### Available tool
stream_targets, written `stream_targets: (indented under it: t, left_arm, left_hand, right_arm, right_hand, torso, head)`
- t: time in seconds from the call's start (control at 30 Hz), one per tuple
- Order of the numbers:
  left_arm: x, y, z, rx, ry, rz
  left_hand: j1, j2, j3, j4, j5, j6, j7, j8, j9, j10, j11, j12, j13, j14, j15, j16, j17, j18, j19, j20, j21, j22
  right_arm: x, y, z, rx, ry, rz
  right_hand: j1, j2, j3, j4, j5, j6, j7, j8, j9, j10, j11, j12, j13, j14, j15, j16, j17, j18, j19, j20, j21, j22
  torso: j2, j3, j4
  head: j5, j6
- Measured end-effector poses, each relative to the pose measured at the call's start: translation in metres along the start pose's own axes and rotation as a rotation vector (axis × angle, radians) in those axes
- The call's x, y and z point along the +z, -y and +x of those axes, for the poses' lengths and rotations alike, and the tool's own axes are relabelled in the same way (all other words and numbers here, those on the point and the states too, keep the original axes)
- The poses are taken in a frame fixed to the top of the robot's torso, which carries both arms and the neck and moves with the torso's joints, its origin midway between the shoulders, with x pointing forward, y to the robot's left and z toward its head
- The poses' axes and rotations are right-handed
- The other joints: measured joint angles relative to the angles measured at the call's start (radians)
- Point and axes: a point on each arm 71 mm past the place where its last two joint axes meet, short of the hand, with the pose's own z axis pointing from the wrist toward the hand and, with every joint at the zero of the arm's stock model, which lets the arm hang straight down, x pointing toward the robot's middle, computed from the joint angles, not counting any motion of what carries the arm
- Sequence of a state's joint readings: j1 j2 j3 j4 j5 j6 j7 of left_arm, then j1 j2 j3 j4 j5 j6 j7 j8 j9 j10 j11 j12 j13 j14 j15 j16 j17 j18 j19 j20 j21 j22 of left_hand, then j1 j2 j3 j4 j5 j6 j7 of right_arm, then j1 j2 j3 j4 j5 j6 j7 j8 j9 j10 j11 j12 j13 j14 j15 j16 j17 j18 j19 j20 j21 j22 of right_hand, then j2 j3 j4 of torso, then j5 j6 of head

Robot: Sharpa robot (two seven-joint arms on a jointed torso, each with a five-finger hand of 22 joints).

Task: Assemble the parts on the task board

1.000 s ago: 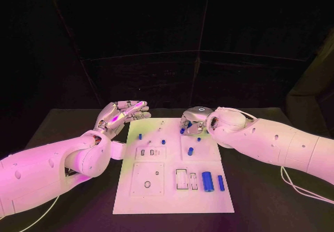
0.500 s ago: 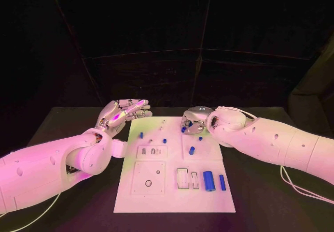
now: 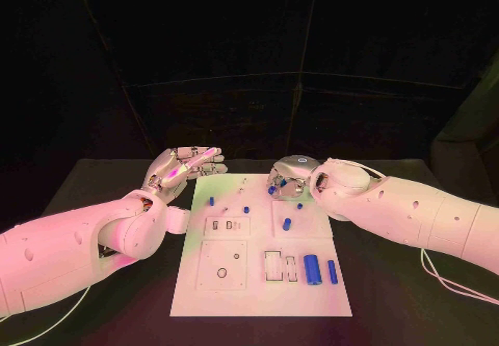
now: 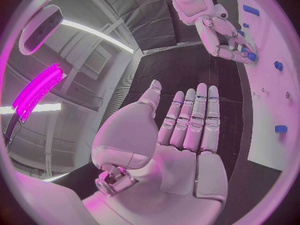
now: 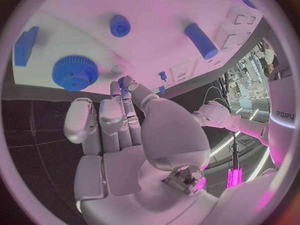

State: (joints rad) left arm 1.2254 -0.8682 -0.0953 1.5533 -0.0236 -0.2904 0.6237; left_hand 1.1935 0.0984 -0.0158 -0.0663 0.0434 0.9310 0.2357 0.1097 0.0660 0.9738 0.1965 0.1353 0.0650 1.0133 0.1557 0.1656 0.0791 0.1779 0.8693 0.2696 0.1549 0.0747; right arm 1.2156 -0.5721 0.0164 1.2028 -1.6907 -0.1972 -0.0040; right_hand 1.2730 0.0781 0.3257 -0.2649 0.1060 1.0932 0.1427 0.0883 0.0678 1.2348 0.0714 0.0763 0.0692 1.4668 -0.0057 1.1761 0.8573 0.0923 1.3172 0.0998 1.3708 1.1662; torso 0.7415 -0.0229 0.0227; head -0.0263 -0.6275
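Up close, a blue gear rests on the task board.

The board lies in the middle of the table, running from the lower centre of the frame up to its middle. The left hand is off the board's upper left corner, the right hand over its upper right part. Two cylinders lie side by side at the lower right; small pegs stand higher up, near the right hand.
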Motion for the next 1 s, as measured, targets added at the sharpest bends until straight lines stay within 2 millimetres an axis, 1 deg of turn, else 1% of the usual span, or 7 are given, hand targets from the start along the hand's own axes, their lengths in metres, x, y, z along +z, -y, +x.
stream_targets:
  t: [0.17,0.23,0.43,0.57,0.77,1.0]
  left_arm:
    - [0.0,0.0,-0.001,0.0,0.002,-0.001]
    - [0.0,0.0,-0.001,0.0,0.001,-0.001]
    - [0.002,-0.001,0.0,-0.002,-0.003,-0.002]
    - [0.002,-0.001,0.001,-0.004,-0.005,-0.002]
    - [0.002,-0.001,0.002,-0.011,-0.008,-0.005]
    - [0.003,-0.001,0.003,-0.016,-0.009,-0.008]
  left_hand:
    - [0.0,0.0,0.0,0.0,0.0,0.0,0.0,0.0,0.0,0.0,0.0,0.0,0.0,0.0,0.0,0.0,0.0,0.0,0.0,0.0,0.0,0.0]
    - [0.0,0.0,0.0,0.0,0.0,0.0,0.0,-0.001,0.0,0.0,0.0,0.0,0.0,0.0,0.0,0.0,0.0,0.0,0.0,0.0,-0.004,-0.001]
    - [0.0,0.0,-0.003,-0.003,0.0,0.0,0.0,-0.005,0.0,0.0,0.0,0.0,0.0,0.0,0.0,-0.004,-0.001,0.0,0.0,0.0,-0.004,-0.001]
    - [0.0,0.0,-0.003,-0.003,0.0,0.0,0.0,-0.005,0.0,0.0,0.0,0.0,0.0,0.0,0.0,-0.004,-0.001,0.0,0.0,0.0,-0.004,-0.001]
    - [0.0,0.0,-0.003,-0.003,0.0,0.0,0.0,-0.005,0.0,0.0,0.0,0.0,0.0,0.0,0.0,-0.004,-0.001,0.0,0.0,0.0,-0.004,-0.002]
    - [0.0,0.0,-0.003,-0.003,0.0,0.0,0.0,-0.005,0.0,0.0,0.0,0.0,0.0,0.0,0.0,-0.004,-0.001,0.0,0.0,0.0,-0.004,-0.002]
  right_arm:
    - [0.002,-0.004,-0.005,0.013,0.07,-0.005]
    - [0.004,-0.006,-0.007,0.017,0.089,-0.005]
    - [0.018,-0.015,-0.007,0.027,0.127,0.005]
    - [0.027,-0.019,-0.006,0.029,0.135,0.018]
    - [0.04,-0.024,-0.004,0.031,0.134,0.03]
    - [0.046,-0.023,-0.002,0.029,0.13,0.048]
  right_hand:
    - [0.0,0.0,0.008,0.008,-0.022,0.0,0.0,0.0,0.0,0.0,0.0,0.0,0.0,0.0,0.0,0.006,0.0,0.0,0.0,0.0,0.007,0.004]
    - [0.0,-0.001,0.011,0.011,-0.033,0.0,0.0,0.0,0.0,0.0,0.0,0.0,0.0,0.0,0.0,0.006,0.0,0.0,0.0,0.0,0.007,0.004]
    - [-0.015,-0.015,0.014,0.021,-0.037,0.0,0.0,-0.002,0.0,0.0,0.0,-0.004,0.0,0.0,0.0,0.011,0.0,0.0,0.0,0.0,0.007,0.006]
    - [-0.015,-0.015,0.012,0.024,-0.037,0.0,0.0,-0.005,0.0,0.0,0.0,-0.008,0.0,0.0,0.0,0.011,0.0,0.0,0.0,0.0,0.007,0.006]
    - [-0.015,-0.015,0.015,0.028,-0.037,0.0,0.0,-0.008,0.001,0.0,0.0,-0.008,-0.001,0.0,0.0,0.011,0.0,0.0,0.0,0.0,0.011,0.008]
    - [-0.015,-0.015,0.015,0.028,-0.038,-0.001,0.0,-0.011,0.005,0.0,0.0,-0.008,-0.001,0.0,0.0,0.012,0.0,0.0,0.0,0.0,0.011,0.008]
  torso:
    - [0.0,-0.0013,0.0]
    - [0.001,-0.0013,0.0]
    - [0.002,-0.0004,0.0017]
    - [0.004,-0.0014,0.0035]
    - [0.008,-0.0014,0.0047]
    - [0.011,-0.0015,0.0059]
  head:
    - [0.0,0.004]
    - [0.001,0.006]
    - [0.003,0.013]
    - [0.004,0.015]
    - [0.005,0.02]
    - [0.002,0.021]
